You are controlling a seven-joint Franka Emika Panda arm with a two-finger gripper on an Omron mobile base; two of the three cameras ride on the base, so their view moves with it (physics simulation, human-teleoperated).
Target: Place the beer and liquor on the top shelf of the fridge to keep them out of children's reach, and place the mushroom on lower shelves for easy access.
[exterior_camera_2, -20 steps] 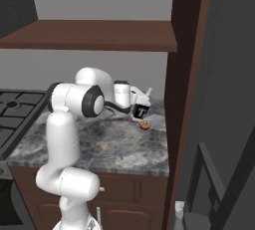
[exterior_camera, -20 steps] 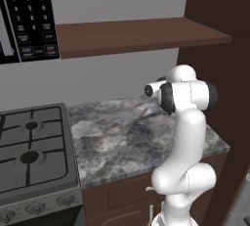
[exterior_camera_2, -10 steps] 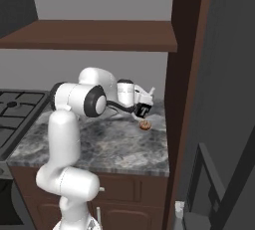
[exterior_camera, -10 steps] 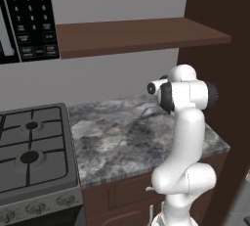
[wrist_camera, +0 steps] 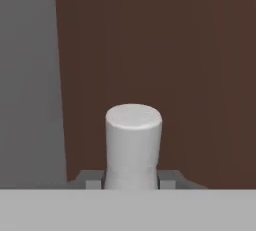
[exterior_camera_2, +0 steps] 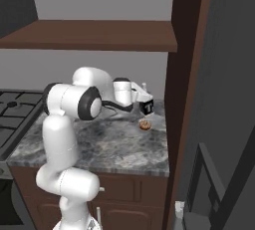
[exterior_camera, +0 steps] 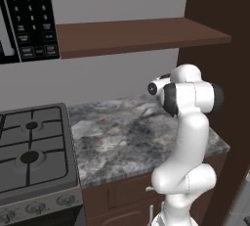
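Liquor's white neck gripped between the fingers at the surface's back right corner.

The liquor (exterior_camera_2: 145, 103), black label showing, is held tilted just above the back right corner of the marble surface (exterior_camera_2: 94, 142). In the hand view its white cap (wrist_camera: 133, 145) rises between the 2 fingers (wrist_camera: 92, 179), closed narrow against the neck on both sides. The mushroom (exterior_camera_2: 144, 125) lies on the surface just in front of the bottle, near the right edge. A brown cabinet wall (exterior_camera_2: 179, 94) stands beside them; a wooden shelf (exterior_camera_2: 89, 35) hangs above.
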